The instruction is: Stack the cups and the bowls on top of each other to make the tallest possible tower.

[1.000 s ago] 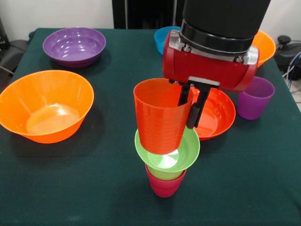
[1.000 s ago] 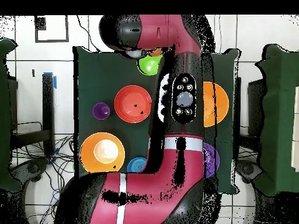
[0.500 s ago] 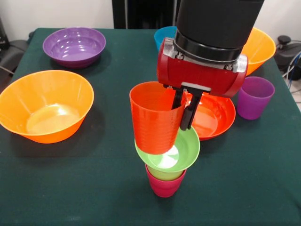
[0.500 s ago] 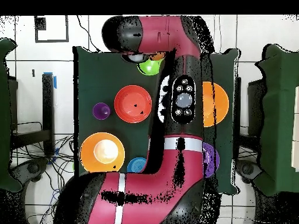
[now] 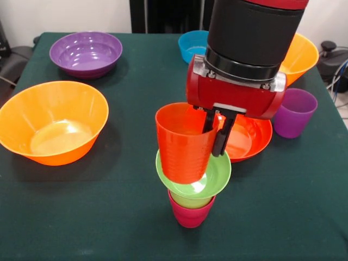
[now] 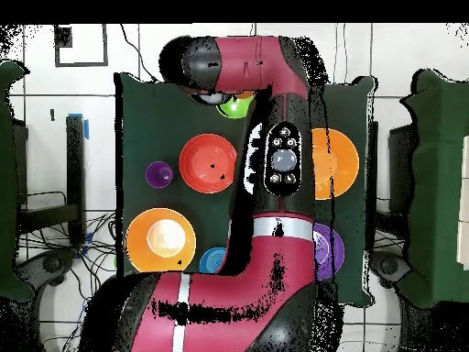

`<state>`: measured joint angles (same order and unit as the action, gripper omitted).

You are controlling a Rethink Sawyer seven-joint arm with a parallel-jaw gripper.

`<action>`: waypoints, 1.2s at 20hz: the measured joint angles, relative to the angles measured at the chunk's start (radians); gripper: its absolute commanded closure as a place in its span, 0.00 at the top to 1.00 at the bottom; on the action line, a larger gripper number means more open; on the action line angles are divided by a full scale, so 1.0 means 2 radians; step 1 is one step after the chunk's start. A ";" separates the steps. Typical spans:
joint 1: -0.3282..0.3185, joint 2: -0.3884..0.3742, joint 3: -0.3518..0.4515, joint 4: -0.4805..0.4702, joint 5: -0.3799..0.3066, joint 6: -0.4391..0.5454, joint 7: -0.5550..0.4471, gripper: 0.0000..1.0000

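Front view shows you a three-piece tower [image 5: 191, 196] mid-counter, your gripper [image 5: 215, 133] pinching the orange-red cup [image 5: 184, 144] above its lime green bowl [image 5: 209, 176]; purple cup [image 5: 293, 112] and other bowls remain.

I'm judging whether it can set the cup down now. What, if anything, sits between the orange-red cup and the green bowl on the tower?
Nothing visible does. The gripper holds the orange-red cup by its rim, and its base hangs tilted above the lime green bowl, which holds nothing.
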<state>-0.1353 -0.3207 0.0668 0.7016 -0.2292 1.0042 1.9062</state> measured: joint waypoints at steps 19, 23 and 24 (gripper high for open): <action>0.012 0.001 -0.017 0.012 0.023 -0.008 0.000 0.00; 0.014 0.001 -0.027 0.013 0.023 -0.008 0.000 0.00; 0.014 0.001 -0.029 0.015 0.023 -0.009 0.000 0.00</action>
<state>-0.1063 -0.3183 0.0091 0.7307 -0.1823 0.9855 1.9062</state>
